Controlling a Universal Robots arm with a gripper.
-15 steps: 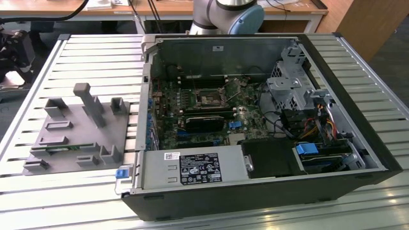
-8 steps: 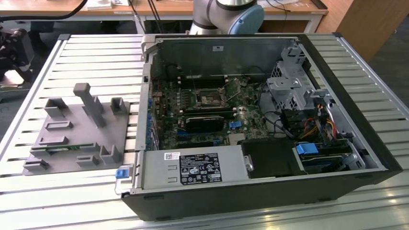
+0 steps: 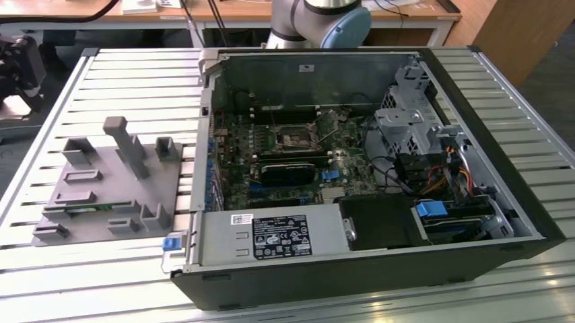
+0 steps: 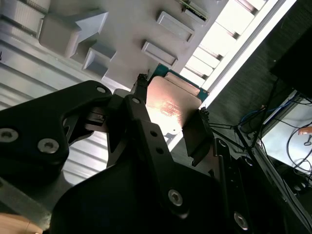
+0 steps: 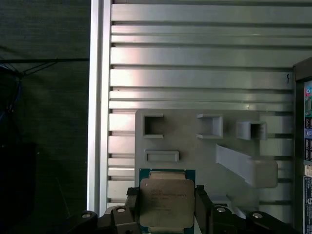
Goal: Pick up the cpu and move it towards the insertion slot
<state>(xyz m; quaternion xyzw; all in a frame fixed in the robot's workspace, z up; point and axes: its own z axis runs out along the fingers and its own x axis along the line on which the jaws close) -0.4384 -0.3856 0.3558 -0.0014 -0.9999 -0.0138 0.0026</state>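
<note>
The cpu (image 5: 165,202), a flat square chip with a silver top and a green rim, sits between the two black fingers of my gripper (image 5: 167,208). In the second wrist view the cpu (image 4: 170,105) is clamped at two opposite edges by the gripper (image 4: 168,116), which is shut on it. It hangs above the grey fixture plate (image 5: 195,146). The insertion slot (image 3: 295,139), a square socket with a metal frame and dark centre, lies on the motherboard inside the open computer case (image 3: 503,168).
The grey fixture plate (image 3: 108,182) with raised blocks and a green memory stick (image 3: 90,208) lies on the slatted metal table (image 3: 134,74), on the exterior view's left of the case. The arm's base (image 3: 324,20) stands behind the case. Cables and a drive cage fill the case's right side.
</note>
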